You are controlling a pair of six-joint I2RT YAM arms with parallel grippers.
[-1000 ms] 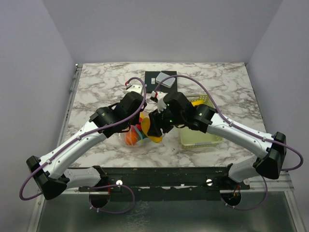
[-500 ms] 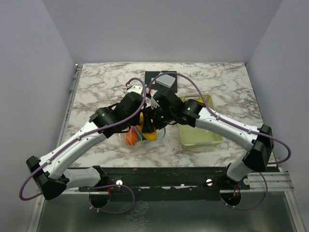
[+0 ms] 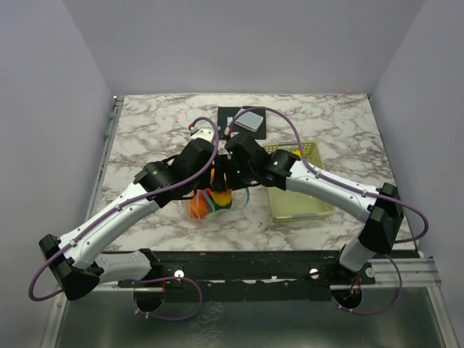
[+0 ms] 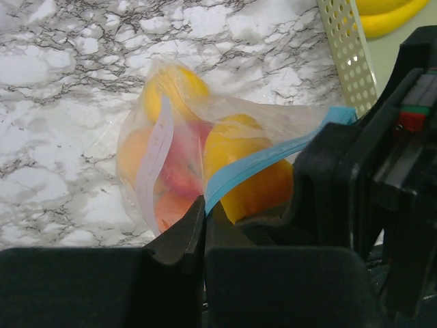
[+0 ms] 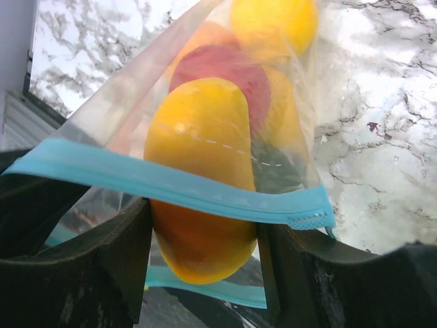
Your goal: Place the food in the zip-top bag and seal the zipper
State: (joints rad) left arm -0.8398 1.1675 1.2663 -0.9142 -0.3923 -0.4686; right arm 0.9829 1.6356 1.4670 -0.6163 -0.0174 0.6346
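Observation:
My left gripper (image 4: 204,205) is shut on the zipper (image 4: 256,164), the light blue strip of the zip-top bag (image 4: 153,147), and holds one lip of the mouth up. The clear bag (image 3: 197,209) holds several pieces of food: a red apple (image 5: 218,75), a yellow lemon (image 5: 273,24), oranges and a dark green one (image 5: 276,171). My right gripper (image 5: 203,217) is shut on a yellow-orange fruit (image 5: 198,143), which sits in the bag's mouth between the two blue strips. In the top view both grippers meet over the bag, left (image 3: 211,187) and right (image 3: 224,188).
The pale yellow-green slotted basket (image 3: 301,206) stands right of the bag, under the right arm, with a yellow banana (image 4: 389,15) in it. A grey pad on a black mat (image 3: 250,120) lies at the back. The right gripper's black body (image 4: 355,171) fills the right of the left wrist view.
The right arm has moved a little left and down, lowering the yellow-orange fruit into the bag's mouth. The left gripper has kept its hold on the zipper in place.

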